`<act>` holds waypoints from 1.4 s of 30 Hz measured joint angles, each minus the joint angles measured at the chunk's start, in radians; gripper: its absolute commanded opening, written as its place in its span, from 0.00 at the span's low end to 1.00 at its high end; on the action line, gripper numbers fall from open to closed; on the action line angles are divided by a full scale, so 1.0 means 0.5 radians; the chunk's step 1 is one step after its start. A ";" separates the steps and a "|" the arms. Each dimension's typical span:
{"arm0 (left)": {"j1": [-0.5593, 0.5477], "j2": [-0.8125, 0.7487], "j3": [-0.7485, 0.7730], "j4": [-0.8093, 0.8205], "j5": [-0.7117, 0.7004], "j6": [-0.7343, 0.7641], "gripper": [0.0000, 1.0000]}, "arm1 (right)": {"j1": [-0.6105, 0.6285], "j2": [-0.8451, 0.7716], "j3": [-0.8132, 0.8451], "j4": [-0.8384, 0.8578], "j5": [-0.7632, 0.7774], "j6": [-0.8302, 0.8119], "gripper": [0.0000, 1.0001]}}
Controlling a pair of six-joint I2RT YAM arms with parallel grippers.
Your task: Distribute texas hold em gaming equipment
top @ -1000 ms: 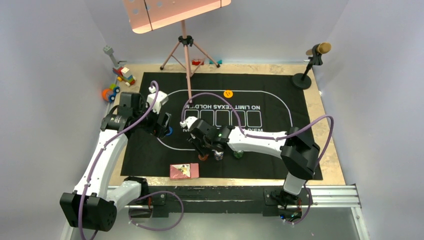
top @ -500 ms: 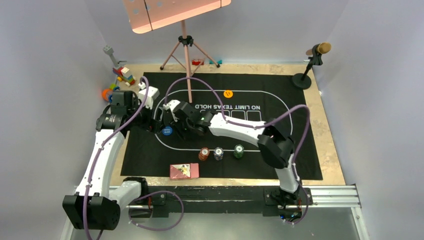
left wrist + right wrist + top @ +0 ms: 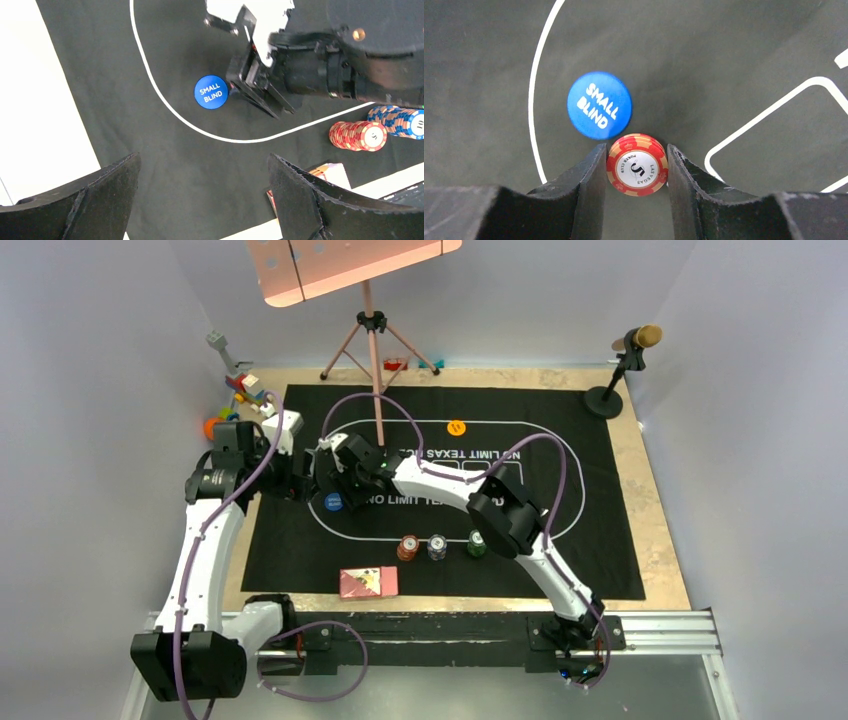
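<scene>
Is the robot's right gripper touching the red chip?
Touching. The right wrist view shows the red chip sitting between the two fingers of the right gripper, with each finger pressed against the chip's edge and no gap on either side.

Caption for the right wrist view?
Right tool grips a red poker chip beside the blue small-blind button on black felt.

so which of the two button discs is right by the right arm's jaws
The blue disc marked SMALL BLIND, lying flat just ahead of those jaws, which grip red chips. The orange disc lies far across the mat.
</scene>
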 measured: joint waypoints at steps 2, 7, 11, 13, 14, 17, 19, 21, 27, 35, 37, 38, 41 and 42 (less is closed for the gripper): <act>0.000 -0.006 0.000 0.000 0.001 -0.001 1.00 | -0.019 0.059 0.092 -0.003 -0.011 0.004 0.00; 0.000 -0.031 0.000 0.000 0.002 -0.001 1.00 | -0.034 0.127 0.180 -0.005 -0.012 0.021 0.00; 0.000 -0.049 0.000 0.000 0.011 -0.001 1.00 | -0.029 0.130 0.174 -0.014 -0.011 0.022 0.00; 0.000 -0.051 0.000 0.000 0.021 -0.001 1.00 | -0.027 0.124 0.152 0.008 -0.008 0.022 0.04; 0.000 -0.050 -0.001 0.000 0.026 -0.001 1.00 | -0.027 0.119 0.138 0.018 -0.008 0.022 0.13; 0.000 -0.051 -0.001 0.000 0.038 -0.001 1.00 | -0.027 0.099 0.098 0.048 -0.005 0.022 0.41; 0.000 -0.051 -0.001 -0.001 0.041 0.000 1.00 | -0.026 0.095 0.087 0.057 -0.005 0.022 0.52; 0.000 -0.051 -0.001 0.000 0.047 0.000 1.00 | -0.026 0.087 0.073 0.068 -0.005 0.025 0.59; 0.000 -0.051 -0.001 -0.001 0.060 0.000 1.00 | -0.025 0.032 0.022 0.056 0.011 0.021 0.70; 0.000 -0.052 -0.001 -0.002 0.073 0.000 1.00 | -0.025 -0.156 -0.055 0.021 0.043 -0.015 0.80; 0.000 -0.051 -0.001 -0.002 0.076 -0.001 1.00 | -0.025 -0.274 -0.125 0.011 0.045 -0.029 0.85; 0.000 -0.050 -0.001 -0.002 0.076 0.000 1.00 | -0.025 -0.362 -0.180 0.011 0.043 -0.041 0.87; 0.000 -0.044 -0.001 -0.003 0.077 -0.001 1.00 | -0.024 -0.616 -0.346 0.019 0.040 -0.066 0.93; 0.000 -0.043 -0.001 -0.004 0.077 -0.001 1.00 | -0.024 -0.721 -0.431 0.031 0.034 -0.075 0.94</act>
